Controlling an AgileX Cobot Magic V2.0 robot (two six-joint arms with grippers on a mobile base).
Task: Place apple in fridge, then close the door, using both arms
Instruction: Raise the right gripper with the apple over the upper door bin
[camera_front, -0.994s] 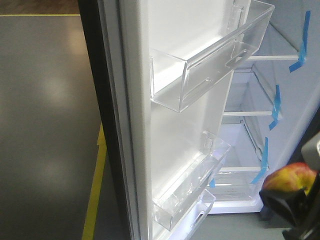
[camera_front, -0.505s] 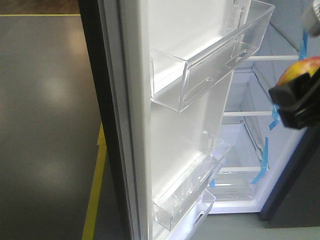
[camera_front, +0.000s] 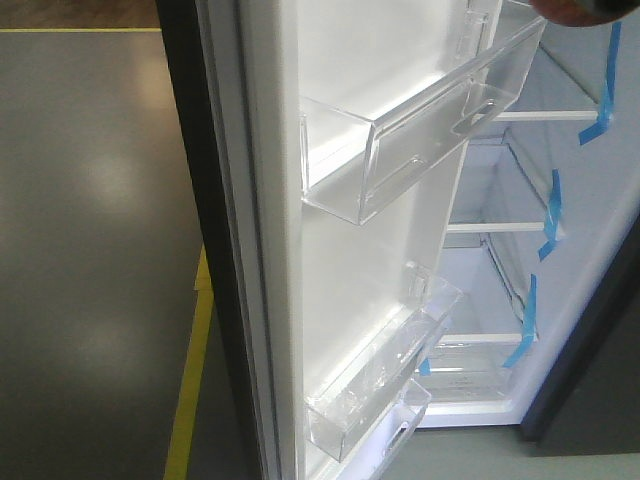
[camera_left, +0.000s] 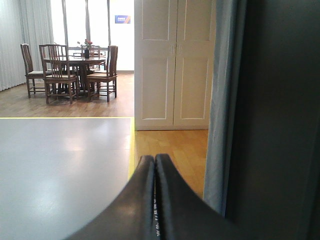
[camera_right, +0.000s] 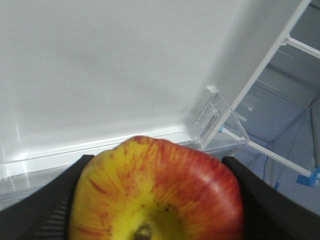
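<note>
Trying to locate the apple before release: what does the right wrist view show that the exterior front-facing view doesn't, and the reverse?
Only the right wrist view: the apple, red and yellow, clamped in the right pincer. Only the front-facing view: the grey floor with its yellow line, the dark outer edge of the door, and the lower door bins. Both: the door's white lining, a clear door bin, and the fridge with its shelves and blue tape.
</note>
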